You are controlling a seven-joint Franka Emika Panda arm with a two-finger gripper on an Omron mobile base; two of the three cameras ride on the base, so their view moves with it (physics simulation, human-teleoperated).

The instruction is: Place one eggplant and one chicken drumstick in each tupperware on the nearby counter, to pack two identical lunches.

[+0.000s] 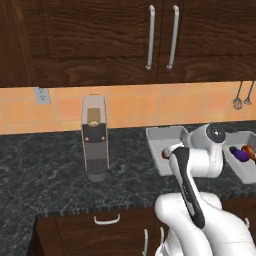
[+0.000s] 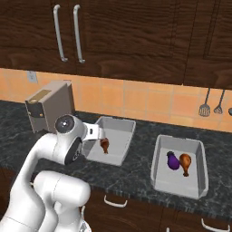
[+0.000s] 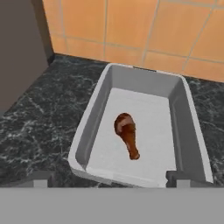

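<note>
On the black marbled counter [image 1: 45, 165] stand two grey tupperwares. The left tupperware [image 3: 89, 122] [image 2: 118, 125] [image 1: 167, 134] holds one brown chicken drumstick [image 3: 127, 133] [image 2: 105, 145] lying on its floor. Inside the right tupperware [image 2: 177, 186] [image 1: 239, 170] a purple eggplant [image 2: 172, 160] [image 1: 240, 154] lies beside a second drumstick [image 2: 185, 164] [image 1: 248, 150]. My gripper [image 3: 111, 178] hangs open above the near rim of the left tupperware, its fingertips [image 3: 39, 177] spread wide with nothing between them, clear of the drumstick.
A tall grey coffee machine [image 1: 95, 137] [image 2: 47, 106] [image 3: 19, 48] stands on the counter left of the left tupperware. Utensils [image 2: 205, 108] hang on the orange tiled wall at the right. Dark wood cabinets hang overhead.
</note>
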